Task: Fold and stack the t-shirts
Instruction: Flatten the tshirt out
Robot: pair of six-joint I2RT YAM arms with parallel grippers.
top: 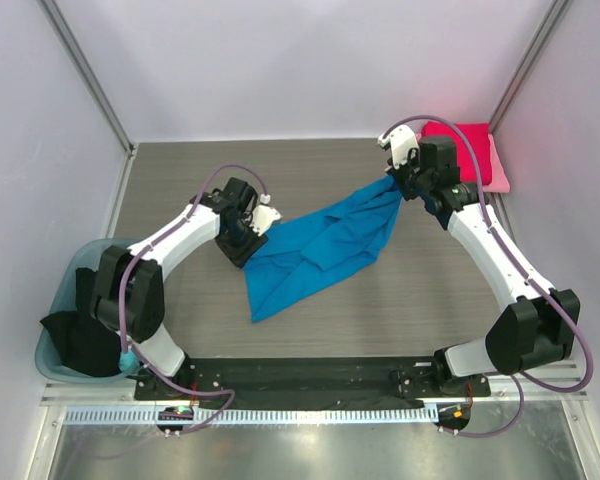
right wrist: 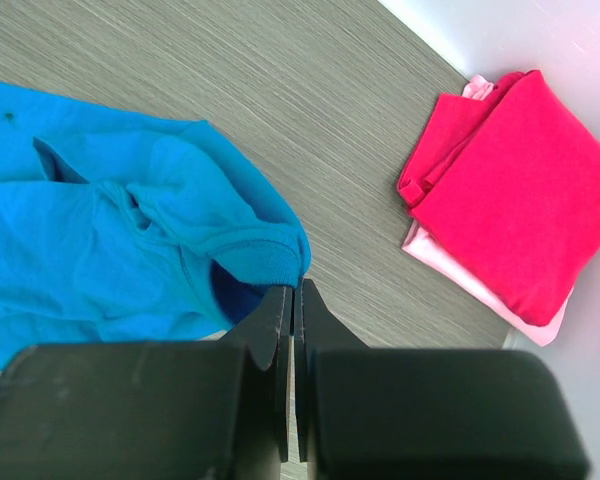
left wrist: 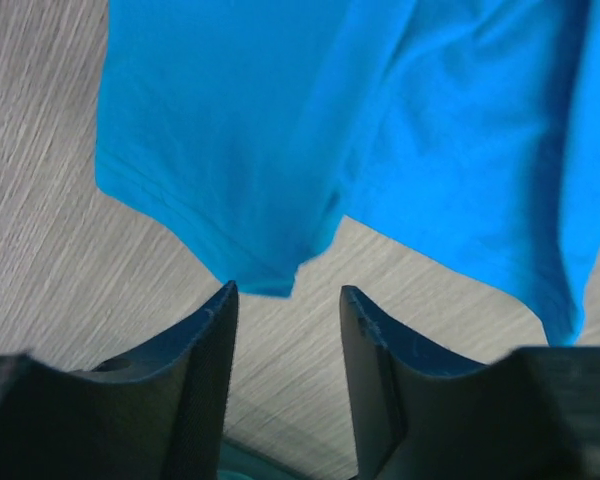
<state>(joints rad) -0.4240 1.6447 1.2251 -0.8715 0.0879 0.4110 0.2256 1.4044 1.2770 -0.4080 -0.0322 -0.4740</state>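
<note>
Top view: blue t-shirt point(top: 320, 250) rumpled at centre of the worktop point(top: 280, 180); crimson t-shirt point(top: 458, 140) folded at 1 o'clock.
Left wrist: left tool point(left wrist: 285, 300) spread, hem corner at 12 o'clock.
Right wrist: right tool point(right wrist: 295, 300) pinching the blue t-shirt's edge.
Probably the spreading-out step; next, the left tool must close on that corner.

Right hand point(right wrist: 295, 290) pinches the blue t-shirt point(right wrist: 100, 250); crimson t-shirt point(right wrist: 510, 190) lies on pink t-shirt point(right wrist: 460, 276)
</note>
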